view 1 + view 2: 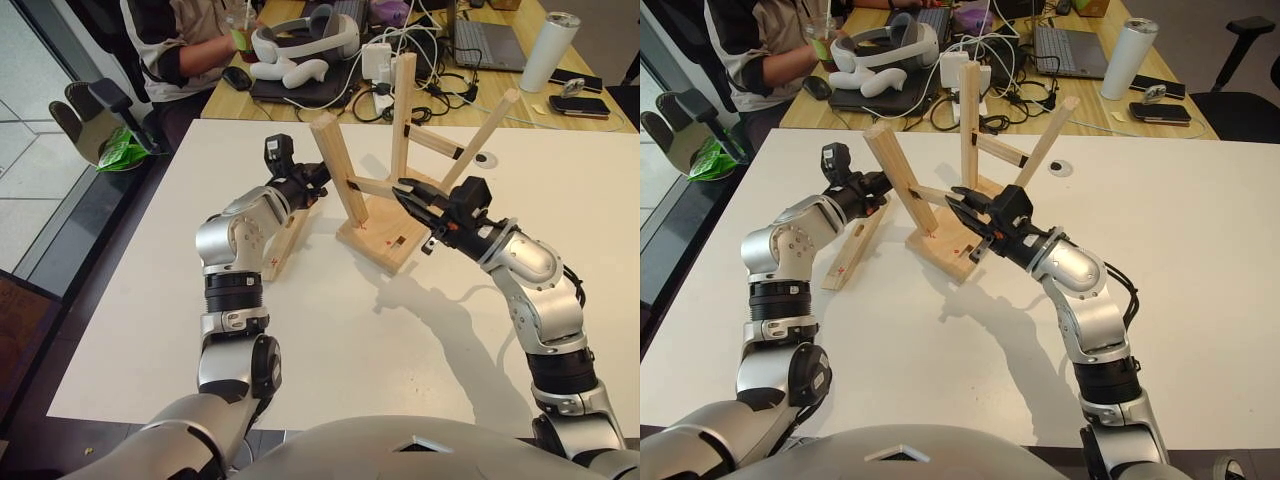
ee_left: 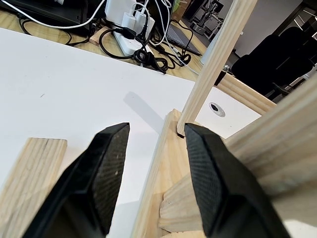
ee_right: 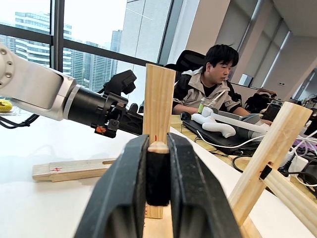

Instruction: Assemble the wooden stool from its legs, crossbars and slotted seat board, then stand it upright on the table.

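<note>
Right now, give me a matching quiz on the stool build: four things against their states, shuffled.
Things:
1. seat board
2. spare leg
3. left gripper
4. right gripper

States:
A. open, beside a fitted leg
B. flat on the table, underside up
C. shut on a crossbar
D. lying loose, left of the board

Pairs: 1-B, 2-D, 3-A, 4-C

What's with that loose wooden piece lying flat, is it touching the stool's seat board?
Apart. The right eye view shows a strip of bare table between the loose piece and the seat board, clear of its nearest corner.
</note>
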Controlling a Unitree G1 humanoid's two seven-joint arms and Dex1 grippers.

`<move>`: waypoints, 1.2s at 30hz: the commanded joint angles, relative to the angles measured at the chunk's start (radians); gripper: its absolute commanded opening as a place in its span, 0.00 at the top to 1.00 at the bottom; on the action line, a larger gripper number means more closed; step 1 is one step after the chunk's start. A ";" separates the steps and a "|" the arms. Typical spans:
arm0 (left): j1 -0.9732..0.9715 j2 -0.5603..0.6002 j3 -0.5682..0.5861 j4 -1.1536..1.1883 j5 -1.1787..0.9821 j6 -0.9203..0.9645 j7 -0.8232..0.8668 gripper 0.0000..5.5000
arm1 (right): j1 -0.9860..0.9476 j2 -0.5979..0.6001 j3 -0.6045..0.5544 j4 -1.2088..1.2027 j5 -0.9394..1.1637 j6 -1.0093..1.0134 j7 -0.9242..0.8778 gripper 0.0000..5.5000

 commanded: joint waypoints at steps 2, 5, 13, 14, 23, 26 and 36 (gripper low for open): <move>-0.031 0.002 -0.031 0.000 -0.023 0.023 -0.006 0.62 | 0.004 0.013 0.011 0.074 -0.013 -0.030 0.000 0.93; -0.040 0.002 -0.045 0.002 -0.028 0.027 -0.015 0.62 | -0.017 0.009 0.025 0.140 -0.025 -0.050 0.022 0.93; -0.053 0.008 -0.052 0.042 -0.026 0.002 -0.020 0.62 | -0.041 0.009 0.026 0.129 -0.008 -0.074 0.047 0.93; -0.046 0.015 -0.051 0.047 -0.026 -0.006 -0.026 0.62 | -0.041 0.006 0.025 0.118 -0.005 -0.070 0.049 0.93; 0.155 0.093 -0.063 -0.271 -0.107 -0.015 -0.130 0.48 | -0.032 -0.013 0.007 0.075 0.006 -0.046 0.049 0.93; 0.238 0.119 -0.102 -0.422 -0.136 0.004 -0.154 0.47 | -0.040 -0.014 0.002 0.085 0.007 -0.045 0.048 0.93; 0.206 0.118 -0.159 -0.372 -0.065 -0.073 -0.042 0.47 | -0.073 -0.005 0.009 0.112 0.006 -0.049 0.055 0.93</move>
